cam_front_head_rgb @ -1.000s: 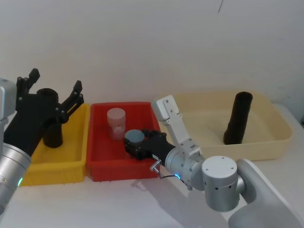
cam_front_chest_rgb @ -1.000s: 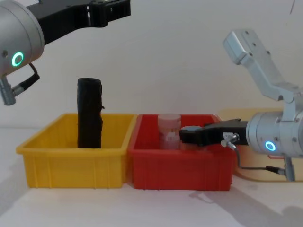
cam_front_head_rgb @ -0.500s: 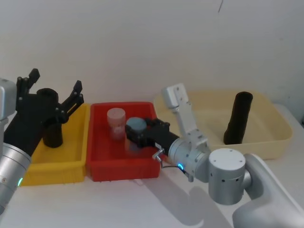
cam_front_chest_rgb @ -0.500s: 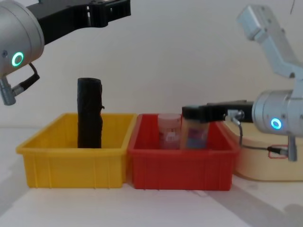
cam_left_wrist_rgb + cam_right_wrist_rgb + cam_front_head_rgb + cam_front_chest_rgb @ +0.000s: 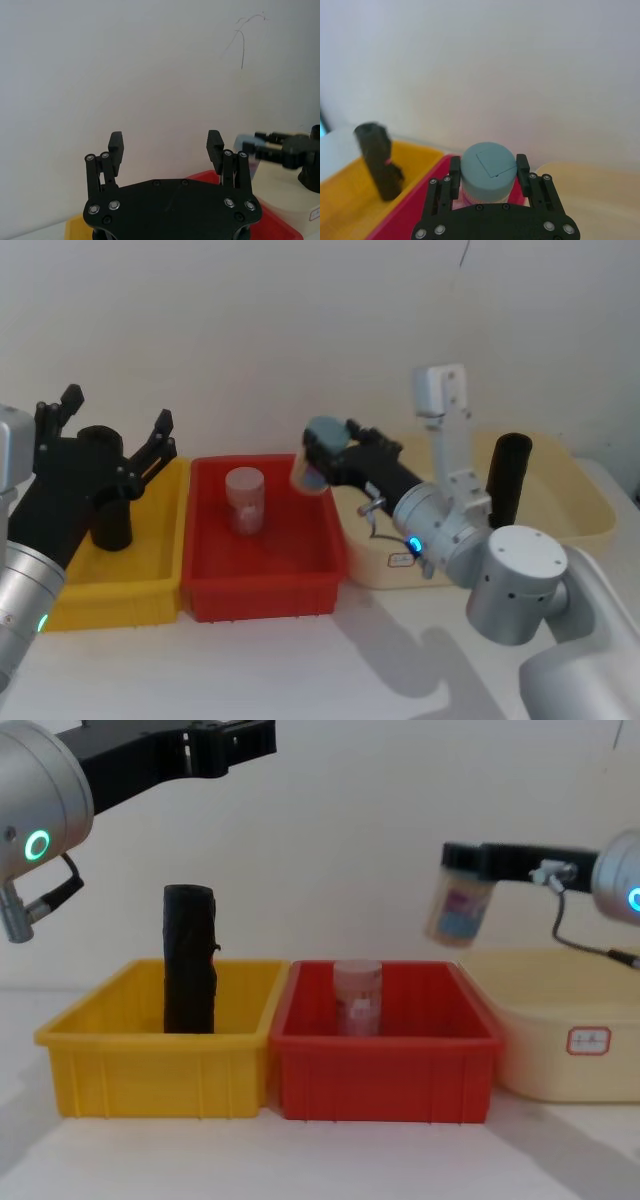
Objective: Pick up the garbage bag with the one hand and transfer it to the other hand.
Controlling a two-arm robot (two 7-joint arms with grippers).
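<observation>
- Jaws first: we see the left gripper (image 5: 112, 430) spread wide and empty, raised above the yellow bin (image 5: 150, 585); the right gripper (image 5: 330, 455) is clamped on a blue-lidded jar (image 5: 318, 455).
- We count two black garbage bag rolls: one garbage bag (image 5: 105, 490) stands upright in the yellow bin, below and behind the left gripper's prongs; the second roll (image 5: 508, 480) stands in the beige tub (image 5: 590, 525), partly behind the right arm.
- We count two jars: the blue-lidded one held in the air, and a pink jar (image 5: 244, 500) standing in the red bin (image 5: 265, 590).
- We count three containers in a row: yellow, red, beige, from left to right.
- Since a second ago, the right gripper has lifted the blue-lidded jar out of the red bin; it now hangs tilted above the seam between the red bin and the beige tub.
- Over that second, the left gripper and both rolls have kept their places.
</observation>
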